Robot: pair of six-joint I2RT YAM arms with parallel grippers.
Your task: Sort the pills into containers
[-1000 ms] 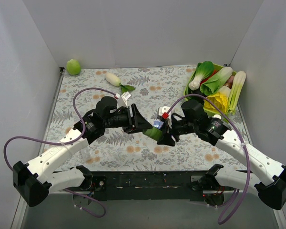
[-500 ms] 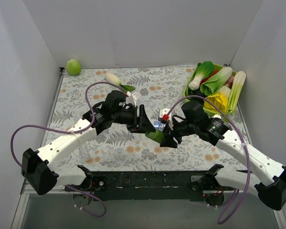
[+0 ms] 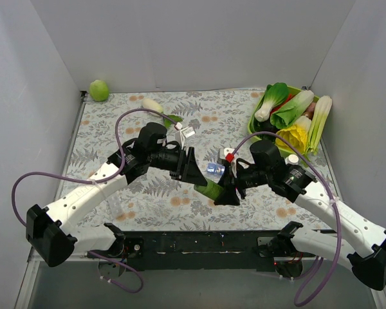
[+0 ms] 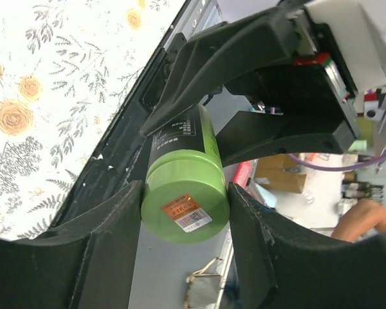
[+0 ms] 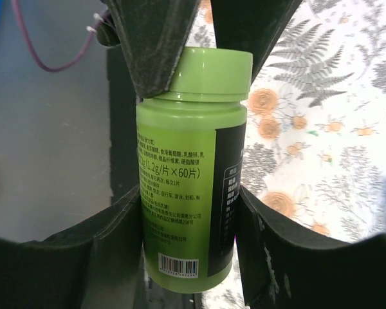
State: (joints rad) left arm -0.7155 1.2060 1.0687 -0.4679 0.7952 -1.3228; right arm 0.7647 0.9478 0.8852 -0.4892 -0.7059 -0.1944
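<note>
The left gripper (image 3: 192, 172) and the right gripper (image 3: 226, 193) meet near the middle of the table (image 3: 116, 129) in the top view. Between them they hold a green bottle (image 3: 209, 188), which lies slanted with one gripper closed on each end. The containers (image 3: 213, 169), a small strip of blue, sit on the flowered mat just beyond the bottle, in the gap between the two wrists. Neither gripper touches them. A basket (image 3: 252, 122) of leafy vegetables stands at the far right. A white radish (image 3: 152, 105) lies toward the back, and a round green fruit (image 3: 99, 90) sits in the far left corner.

In the left wrist view, the left gripper (image 4: 183, 193) has its two black fingers (image 4: 116, 225) pressed against opposite sides of the bottle's cap (image 4: 185, 206). The cap's flat top carries an orange label and faces the camera. Past the cap, the right gripper's fingers clamp the bottle's body.

In the right wrist view, the right gripper (image 5: 190, 199) is about half open and grips the lower body of the green bottle (image 5: 186, 193). Its printed label and barcode are readable. At the top of the picture, the left gripper's fingers pinch the cap (image 5: 209, 74). The bottle is held above the middle of the table.
</note>
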